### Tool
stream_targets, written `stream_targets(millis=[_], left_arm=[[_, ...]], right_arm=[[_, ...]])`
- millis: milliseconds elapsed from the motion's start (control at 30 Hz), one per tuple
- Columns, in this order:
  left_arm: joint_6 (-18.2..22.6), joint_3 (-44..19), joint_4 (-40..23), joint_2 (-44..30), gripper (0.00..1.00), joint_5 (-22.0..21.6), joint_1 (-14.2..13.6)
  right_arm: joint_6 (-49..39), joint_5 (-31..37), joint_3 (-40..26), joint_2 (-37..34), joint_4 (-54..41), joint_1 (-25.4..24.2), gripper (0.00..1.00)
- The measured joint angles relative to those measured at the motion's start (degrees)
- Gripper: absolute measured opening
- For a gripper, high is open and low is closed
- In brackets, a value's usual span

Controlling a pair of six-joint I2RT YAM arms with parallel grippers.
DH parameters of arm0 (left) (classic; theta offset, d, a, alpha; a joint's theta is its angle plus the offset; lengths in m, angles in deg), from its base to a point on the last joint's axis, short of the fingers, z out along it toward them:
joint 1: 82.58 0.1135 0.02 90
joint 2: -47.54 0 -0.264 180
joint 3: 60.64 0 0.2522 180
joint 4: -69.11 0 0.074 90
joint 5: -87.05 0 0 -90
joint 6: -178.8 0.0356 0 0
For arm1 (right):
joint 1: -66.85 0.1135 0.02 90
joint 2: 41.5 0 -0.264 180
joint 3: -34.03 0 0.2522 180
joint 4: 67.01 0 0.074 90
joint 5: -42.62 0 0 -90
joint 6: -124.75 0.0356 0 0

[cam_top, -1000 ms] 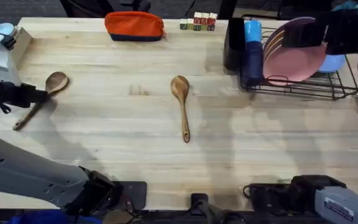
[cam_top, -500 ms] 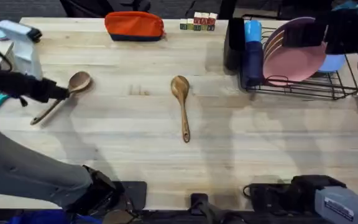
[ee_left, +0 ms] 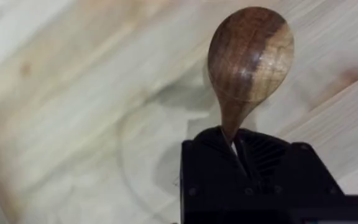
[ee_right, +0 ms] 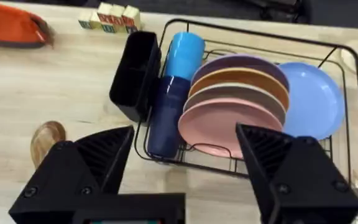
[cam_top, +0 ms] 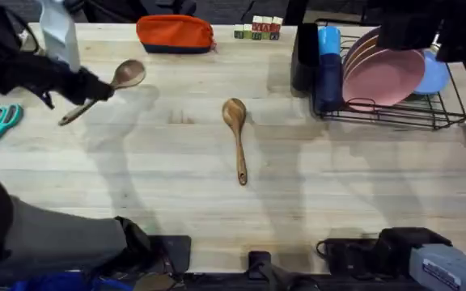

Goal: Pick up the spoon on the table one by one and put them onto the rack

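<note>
The left gripper, at ten o'clock on the table, clamps one spoon; another spoon lies centrally; the right gripper gapes empty above the rack

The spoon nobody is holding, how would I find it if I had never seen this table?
Start at the black wire rack with its coloured plates at the table's far right, then look left to the middle of the tabletop. The free spoon lies flat there, alone, bowl pointing away from the arms' bases. The other spoon is off the table, gripped at its neck by the left gripper.
</note>
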Motion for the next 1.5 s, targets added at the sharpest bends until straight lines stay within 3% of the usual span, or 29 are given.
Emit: stream_targets(millis=[100, 133, 367, 667, 1100, 1133, 1400, 1433, 1500], left_arm=[[-0.22, 0.00, -0.06, 2.58, 0.041, 2.23, -3.38], [-0.38, 0.00, -0.06, 4.83, 0.041, 4.66, -7.48], [-2.96, 0.00, 1.80, 5.93, 0.041, 8.07, -17.65], [-10.31, 0.00, 15.84, 5.92, 0.042, 15.76, -28.47], [-24.50, 0.02, 36.06, 5.90, 0.042, 18.69, -39.15], [-28.45, 0.02, 40.90, 5.74, 0.042, 19.18, -40.77], [-38.68, 0.02, 56.24, 0.95, 0.042, 22.42, -43.61], [-43.23, 0.02, 63.04, -1.93, 0.042, 23.55, -44.54], [-46.05, 0.02, 66.86, -3.47, 0.042, 24.06, -45.24]], right_arm=[[0.00, 0.00, -0.03, 1.23, 0.75, 0.00, 0.993], [0.00, 0.00, -0.13, 1.74, 0.79, 0.00, 0.993], [0.00, 0.00, -0.22, 1.76, 1.08, 0.00, 0.993], [0.00, 0.00, -0.22, 1.76, 1.82, 0.02, 0.993], [0.01, 0.00, -0.22, 1.76, 1.85, 0.00, 0.993], [0.00, 0.00, -0.22, 1.76, 1.87, 0.00, 0.993], [0.00, 0.00, -0.22, 1.76, 1.90, 0.00, 0.993], [0.00, 0.00, -0.22, 1.76, 1.90, 0.00, 0.993], [0.00, 0.00, -0.22, 1.76, 1.90, 0.00, 0.993]])
